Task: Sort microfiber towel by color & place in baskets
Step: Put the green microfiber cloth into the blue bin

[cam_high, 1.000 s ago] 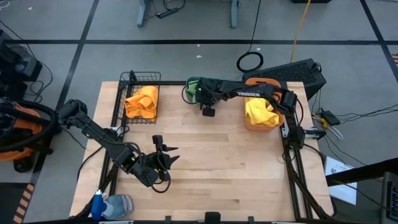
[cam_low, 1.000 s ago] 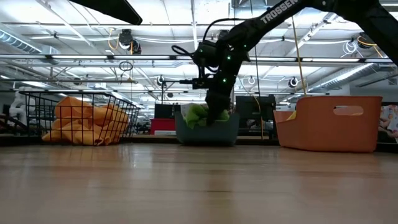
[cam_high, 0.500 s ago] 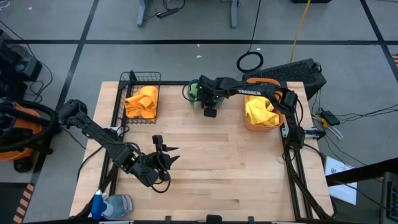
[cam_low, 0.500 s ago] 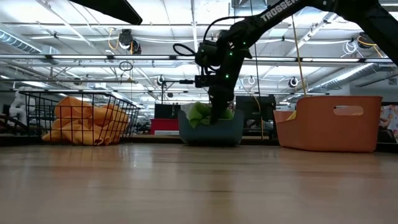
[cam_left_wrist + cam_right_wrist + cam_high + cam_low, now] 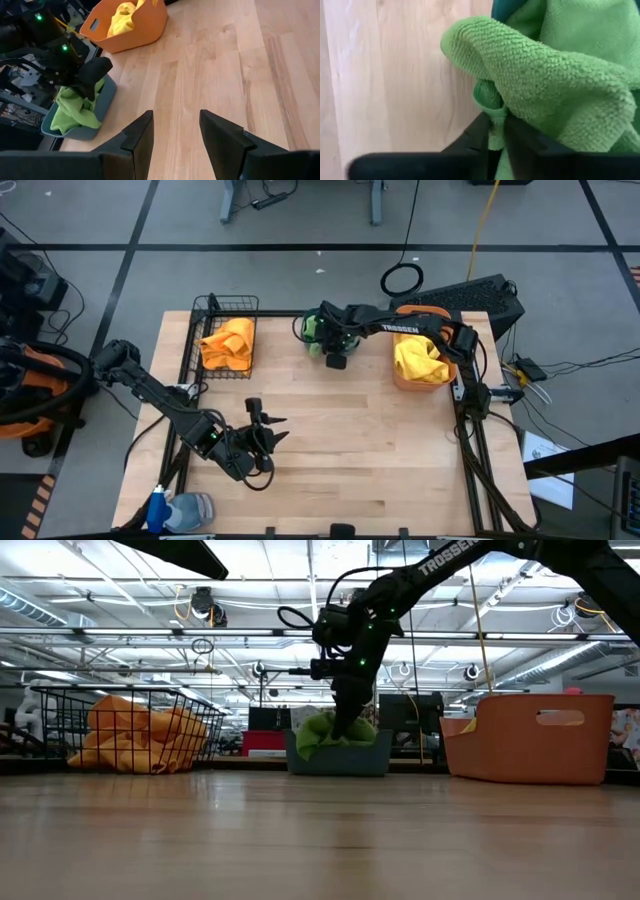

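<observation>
wooden table [image 5: 350,440] with wire basket [image 5: 226,340], teal tub [image 5: 338,753], orange bin [image 5: 425,358], spray bottle [image 5: 178,510]

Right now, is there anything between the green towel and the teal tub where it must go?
Nothing visible. The right hand is shut on the green towel, which already hangs into the teal tub, partly draped over its rim.

I've got three baskets along the far edge — wire basket [image 5: 228,340] left; tub [image 5: 337,754] middle; bin [image 5: 424,360] right.
</observation>
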Robot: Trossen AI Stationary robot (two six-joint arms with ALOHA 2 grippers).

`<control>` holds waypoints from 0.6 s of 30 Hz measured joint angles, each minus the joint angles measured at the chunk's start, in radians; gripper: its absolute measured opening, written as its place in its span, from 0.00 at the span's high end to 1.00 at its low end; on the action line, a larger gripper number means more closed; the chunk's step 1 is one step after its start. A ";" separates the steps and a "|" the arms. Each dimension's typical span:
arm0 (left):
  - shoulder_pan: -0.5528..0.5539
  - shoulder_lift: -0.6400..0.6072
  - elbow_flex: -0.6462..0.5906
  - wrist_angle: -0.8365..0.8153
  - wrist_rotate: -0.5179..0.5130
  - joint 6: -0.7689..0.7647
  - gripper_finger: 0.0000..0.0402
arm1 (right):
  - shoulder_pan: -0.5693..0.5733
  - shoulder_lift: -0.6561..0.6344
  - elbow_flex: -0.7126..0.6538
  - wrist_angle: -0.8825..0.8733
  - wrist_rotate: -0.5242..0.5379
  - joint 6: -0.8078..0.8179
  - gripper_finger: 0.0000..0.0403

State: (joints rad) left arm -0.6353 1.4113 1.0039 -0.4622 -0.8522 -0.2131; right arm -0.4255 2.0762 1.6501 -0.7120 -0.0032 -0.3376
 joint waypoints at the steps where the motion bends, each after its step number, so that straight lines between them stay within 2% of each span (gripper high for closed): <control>1: 0.000 0.000 0.000 0.000 0.000 0.000 0.59 | -0.001 0.000 0.000 0.006 0.001 -0.006 0.89; 4: 0.000 0.000 0.000 0.000 0.003 0.000 0.59 | -0.001 0.000 0.000 0.023 0.001 -0.029 0.98; 9: 0.000 0.000 0.000 0.000 0.003 0.000 0.59 | -0.001 0.000 0.000 0.072 0.020 -0.049 0.98; 15: 0.000 0.000 0.000 0.000 0.003 0.000 0.59 | -0.015 -0.008 0.000 0.111 0.184 -0.094 0.99; 18: 0.000 0.000 0.000 -0.001 0.004 0.000 0.59 | -0.039 -0.008 0.000 0.128 0.178 -0.096 0.99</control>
State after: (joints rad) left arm -0.6353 1.4113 1.0039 -0.4633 -0.8486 -0.2131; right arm -0.4642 2.0686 1.6497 -0.5837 0.1747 -0.4334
